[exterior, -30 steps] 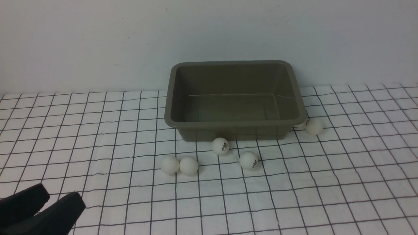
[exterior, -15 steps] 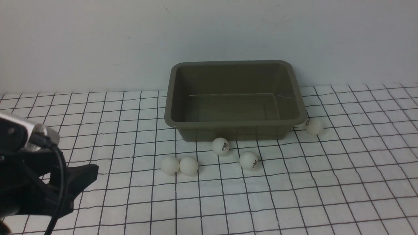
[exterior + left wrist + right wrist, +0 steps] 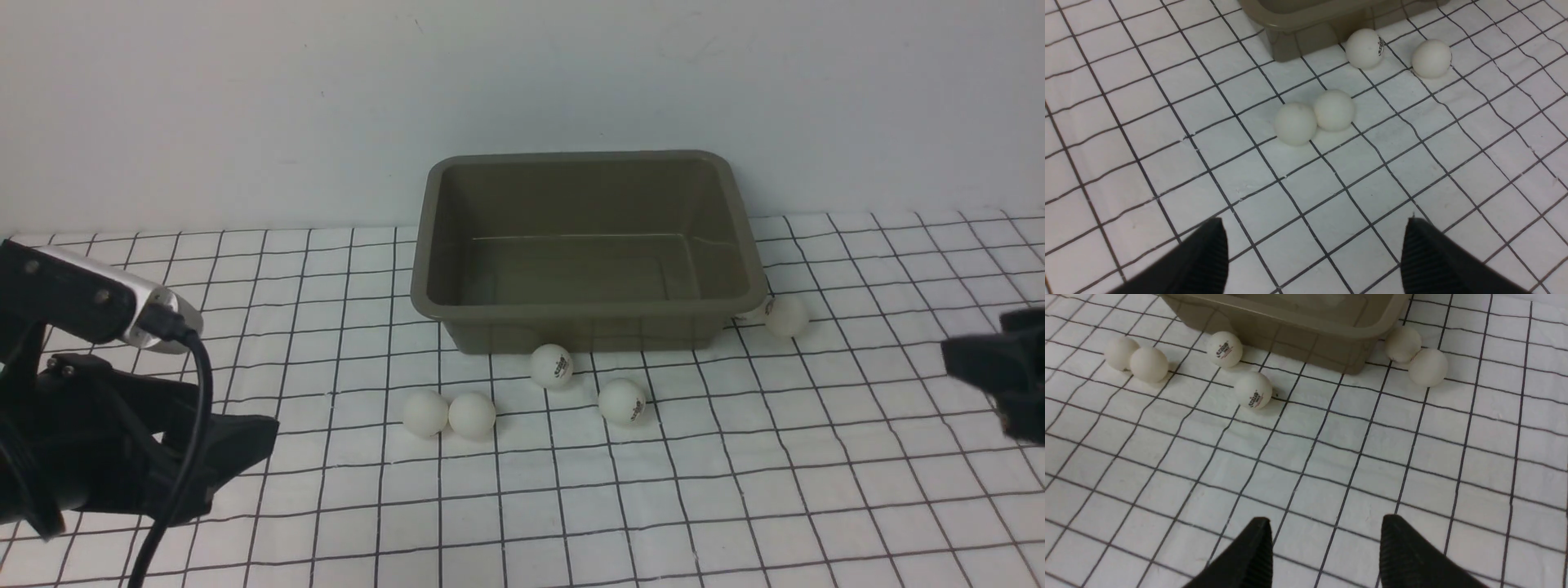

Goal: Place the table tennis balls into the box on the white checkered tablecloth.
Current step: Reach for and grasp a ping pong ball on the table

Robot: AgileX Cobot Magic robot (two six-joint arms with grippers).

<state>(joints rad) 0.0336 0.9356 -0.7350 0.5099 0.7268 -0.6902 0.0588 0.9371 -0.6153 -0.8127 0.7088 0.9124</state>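
Note:
The olive-grey box (image 3: pixel 584 314) stands empty on the white checkered tablecloth (image 3: pixel 735 490). In front of it lie two touching plain balls (image 3: pixel 425 412) (image 3: pixel 472 414) and two logo balls (image 3: pixel 551 365) (image 3: pixel 621 401). Two more balls (image 3: pixel 786 316) (image 3: pixel 757 310) sit at its right front corner. My left gripper (image 3: pixel 1314 222) is open and empty, at the left, well short of the plain pair (image 3: pixel 1295 123). My right gripper (image 3: pixel 1327 520) is open and empty, at the right edge of the front view (image 3: pixel 980 367), apart from the balls (image 3: pixel 1428 367).
A plain pale wall (image 3: pixel 245 106) rises right behind the box. The cloth is slightly wrinkled. A black cable (image 3: pixel 184 457) hangs from the left arm's silver camera (image 3: pixel 106 298).
My left arm has come down and moved forward and right toward the balls. My right gripper has come into the front view at the right edge. The balls and box have not moved.

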